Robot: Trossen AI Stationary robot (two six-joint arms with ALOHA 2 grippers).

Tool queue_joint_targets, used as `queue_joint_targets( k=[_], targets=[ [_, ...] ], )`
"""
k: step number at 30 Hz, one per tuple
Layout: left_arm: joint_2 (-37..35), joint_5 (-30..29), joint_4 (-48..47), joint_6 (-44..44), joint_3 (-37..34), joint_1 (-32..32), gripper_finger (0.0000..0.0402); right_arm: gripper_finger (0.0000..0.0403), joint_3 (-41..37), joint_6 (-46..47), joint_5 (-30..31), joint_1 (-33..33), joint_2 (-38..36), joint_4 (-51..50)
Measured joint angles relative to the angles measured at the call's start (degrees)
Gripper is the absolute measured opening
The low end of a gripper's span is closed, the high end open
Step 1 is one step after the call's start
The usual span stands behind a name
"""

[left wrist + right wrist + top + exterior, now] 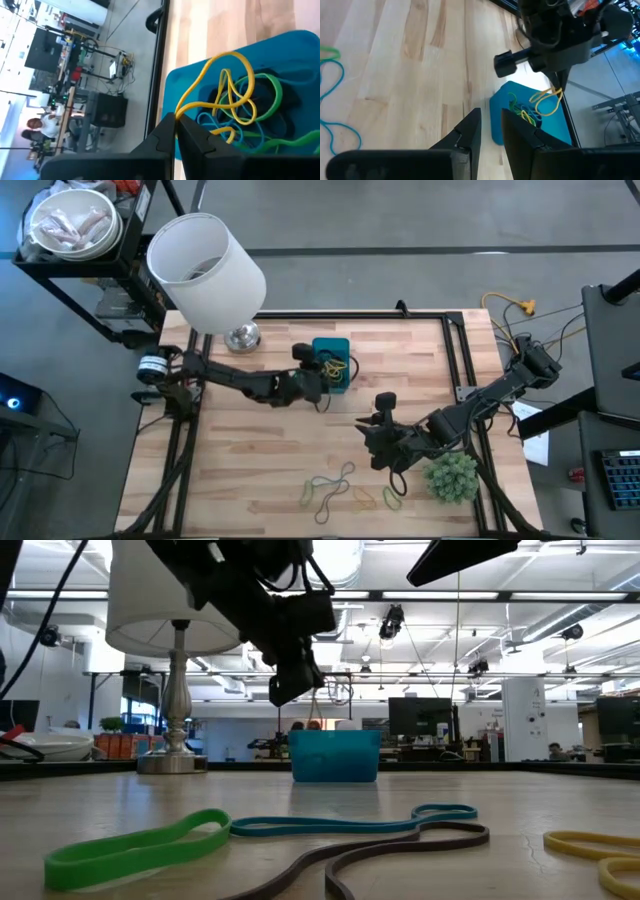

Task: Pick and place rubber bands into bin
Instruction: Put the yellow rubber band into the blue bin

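A yellow rubber band (227, 85), a thin smooth loop twisted into a loose figure, hangs from the left end effector (176, 131), whose dark fingers are pressed together on its strand just above the blue bin (190, 85). In the high view this end effector (322, 376) sits near the upper middle of the frame, at the bin's (331, 347) edge. The bin is a small glossy plastic tray with rounded corners and low walls; inside lie tangled green, blue and yellow loops (255, 107).

More rubber bands (335, 487) lie flat on the pale wooden plank bench (250, 450) at the lower middle of the high view: green, teal, dark brown and yellow, long and limp.

The right end effector (375, 442) hovers right of centre, its fingers slightly spread and pinching nothing.
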Motion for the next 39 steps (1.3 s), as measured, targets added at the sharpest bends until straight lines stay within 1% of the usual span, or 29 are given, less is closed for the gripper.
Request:
queue_joint_targets(
  k=[7, 13, 18, 19, 32, 39],
  targets=[
    [0.0, 4.4, 2.5, 0.0, -0.2, 1.4, 0.0001, 0.0068, -0.2, 0.0, 0.0, 0.0, 0.0, 0.0],
    [0.0, 8.2, 2.6, -0.2, -0.2, 2.1, 0.0001, 0.0068, -0.4, 0.1, 0.0, 0.0, 0.0, 0.0],
    [0.0, 18.0, 1.7, -4.1, 0.0, 3.7, 0.0001, 0.0068, -0.4, 0.2, 0.0, 0.0, 0.0, 0.0],
    [0.0, 19.0, 1.8, -4.3, 0.1, 4.1, 0.0001, 0.0068, -0.4, 0.2, 0.0, 0.0, 0.0, 0.0],
    [0.0, 19.3, 2.3, -4.5, -0.1, 5.0, 0.0001, 0.0068, -0.5, 0.1, 0.0, 0.0, 0.0, 0.0],
    [0.0, 18.4, 2.1, -4.5, -0.1, 5.0, 0.0002, 0.0068, -0.5, 0.2, 0.0, 0.0, 0.0, 0.0]
  ],
)
